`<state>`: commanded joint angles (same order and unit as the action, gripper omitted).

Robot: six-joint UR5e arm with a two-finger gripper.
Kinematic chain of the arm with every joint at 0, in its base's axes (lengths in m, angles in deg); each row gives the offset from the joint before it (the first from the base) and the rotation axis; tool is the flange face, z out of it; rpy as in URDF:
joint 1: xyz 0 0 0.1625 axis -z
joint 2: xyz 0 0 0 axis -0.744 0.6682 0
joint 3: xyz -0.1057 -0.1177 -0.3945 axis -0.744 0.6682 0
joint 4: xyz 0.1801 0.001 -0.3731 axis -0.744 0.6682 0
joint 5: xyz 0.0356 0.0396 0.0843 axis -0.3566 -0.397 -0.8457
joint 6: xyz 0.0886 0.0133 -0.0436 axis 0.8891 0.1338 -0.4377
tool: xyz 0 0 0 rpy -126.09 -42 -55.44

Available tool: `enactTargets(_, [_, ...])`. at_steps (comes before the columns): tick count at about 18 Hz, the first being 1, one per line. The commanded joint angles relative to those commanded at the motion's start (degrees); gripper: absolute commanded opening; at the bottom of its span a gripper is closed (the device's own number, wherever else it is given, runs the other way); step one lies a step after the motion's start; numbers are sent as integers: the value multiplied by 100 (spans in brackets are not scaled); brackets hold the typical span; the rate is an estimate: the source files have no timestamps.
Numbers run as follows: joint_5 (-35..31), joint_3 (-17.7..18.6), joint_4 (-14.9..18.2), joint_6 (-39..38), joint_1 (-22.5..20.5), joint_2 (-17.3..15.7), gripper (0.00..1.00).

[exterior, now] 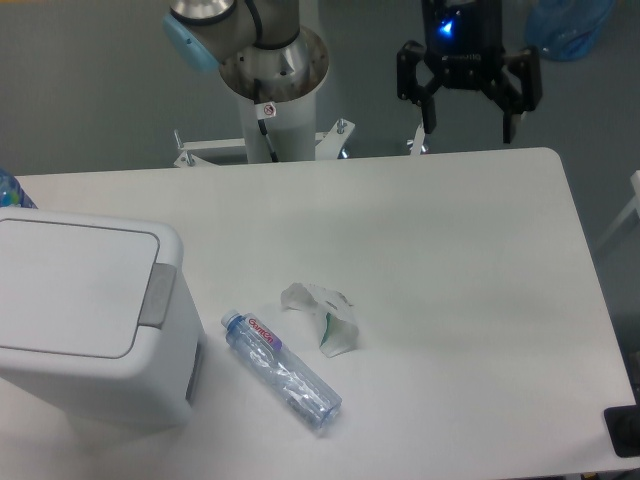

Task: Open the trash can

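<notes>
even soft light, faint shadows, sharp.

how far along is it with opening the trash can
Nothing looks done yet: the trash can sits at the table's near left with its lid flat and closed, and the grey push tab is untouched. Nothing is in hand: the tool hangs open and empty above the far edge. Left: reach the can, press the tab and get the lid up.

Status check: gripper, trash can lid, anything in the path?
Gripper open, empty, over the table's far edge. Trash can near left, lid down, grey tab untouched. Bottle and crumpled wrapper lie beside it.
</notes>
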<state>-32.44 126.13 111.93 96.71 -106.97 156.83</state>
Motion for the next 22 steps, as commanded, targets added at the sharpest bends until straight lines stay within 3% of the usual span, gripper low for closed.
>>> enactTargets(9, [44,-88,-272,-62,61,193,100])
enactTargets(11, [140,-123,-543,-149,350,386,100])
enactTargets(16, [167,-351,-835,-1807,878,790,100])
enactTargets(20, [298,-361,-1203,-3354,1466,967,100])
enactTargets(22, [360,-352,-1292,-3891,1564,1002,100])
